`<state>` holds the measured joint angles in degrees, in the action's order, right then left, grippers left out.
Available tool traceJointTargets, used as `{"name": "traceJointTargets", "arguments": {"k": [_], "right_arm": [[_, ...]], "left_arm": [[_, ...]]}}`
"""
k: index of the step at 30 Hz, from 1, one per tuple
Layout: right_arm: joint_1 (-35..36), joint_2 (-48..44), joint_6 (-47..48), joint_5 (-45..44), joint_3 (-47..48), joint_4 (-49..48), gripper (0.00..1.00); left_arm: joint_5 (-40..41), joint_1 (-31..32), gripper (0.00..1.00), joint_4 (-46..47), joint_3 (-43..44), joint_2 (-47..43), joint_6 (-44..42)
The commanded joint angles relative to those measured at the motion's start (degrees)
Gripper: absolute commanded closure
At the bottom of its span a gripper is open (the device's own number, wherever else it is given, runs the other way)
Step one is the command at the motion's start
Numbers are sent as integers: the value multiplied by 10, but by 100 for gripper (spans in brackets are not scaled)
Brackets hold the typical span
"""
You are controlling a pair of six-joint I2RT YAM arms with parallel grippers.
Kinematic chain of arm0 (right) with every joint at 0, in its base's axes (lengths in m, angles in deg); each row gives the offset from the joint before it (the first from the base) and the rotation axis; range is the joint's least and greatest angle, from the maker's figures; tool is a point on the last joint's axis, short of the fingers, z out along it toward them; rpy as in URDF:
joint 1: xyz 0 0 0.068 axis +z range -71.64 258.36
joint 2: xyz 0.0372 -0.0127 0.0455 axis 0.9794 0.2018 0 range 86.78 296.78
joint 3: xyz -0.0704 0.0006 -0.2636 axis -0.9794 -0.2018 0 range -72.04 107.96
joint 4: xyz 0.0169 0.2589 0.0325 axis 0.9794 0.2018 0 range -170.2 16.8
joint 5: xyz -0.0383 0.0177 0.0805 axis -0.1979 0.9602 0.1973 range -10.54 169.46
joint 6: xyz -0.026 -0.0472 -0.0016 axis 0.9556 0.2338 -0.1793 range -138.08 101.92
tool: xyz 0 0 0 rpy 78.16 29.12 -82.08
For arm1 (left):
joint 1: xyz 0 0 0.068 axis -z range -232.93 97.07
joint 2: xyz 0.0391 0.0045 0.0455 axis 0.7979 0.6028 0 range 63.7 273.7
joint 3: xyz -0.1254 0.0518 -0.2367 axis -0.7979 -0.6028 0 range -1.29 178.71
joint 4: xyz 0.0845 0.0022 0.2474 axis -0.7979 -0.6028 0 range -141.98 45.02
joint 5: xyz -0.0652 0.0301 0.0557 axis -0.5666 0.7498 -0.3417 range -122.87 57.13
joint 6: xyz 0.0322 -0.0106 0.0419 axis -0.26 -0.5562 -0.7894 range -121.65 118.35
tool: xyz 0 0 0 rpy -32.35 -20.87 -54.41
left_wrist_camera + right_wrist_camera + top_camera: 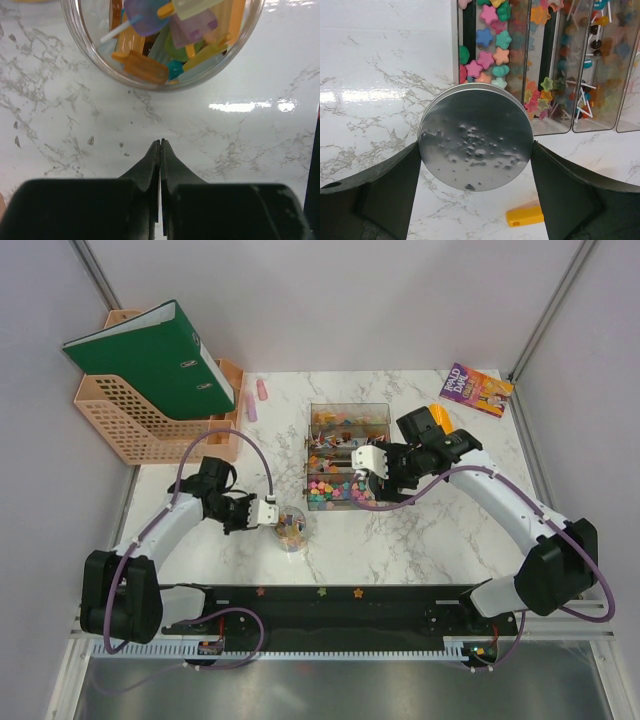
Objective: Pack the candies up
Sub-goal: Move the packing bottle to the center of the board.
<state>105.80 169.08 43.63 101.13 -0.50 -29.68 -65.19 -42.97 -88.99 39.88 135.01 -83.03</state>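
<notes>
Left hand (160,150) is shut tight on nothing, its tips low over the tabletop (60,130). Just past it stands the cup (85,50), with candies (150,67) inside. Right hand (476,150) is spread wide around a round metal lid (475,115), with the candy box (457,45) beyond. I think the lid goes on next: keep it flat and centre it over the cup. Only the top view shows cup and lid are well apart.
</notes>
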Motion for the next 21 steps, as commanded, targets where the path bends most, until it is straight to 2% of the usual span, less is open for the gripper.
{"name": "traceJointTargets", "arguments": {"k": [1,10,21], "right_arm": [[3,-28,-20,-8,20,12,12],[4,-39,-26,-25,12,15,12],[5,-45,-32,-36,14,17,12]], "left_arm": [[-78,9,98,-32,35,3,-42],[-104,56,98,-56,59,20,-20],[-136,139,98,-37,95,57,64]]}}
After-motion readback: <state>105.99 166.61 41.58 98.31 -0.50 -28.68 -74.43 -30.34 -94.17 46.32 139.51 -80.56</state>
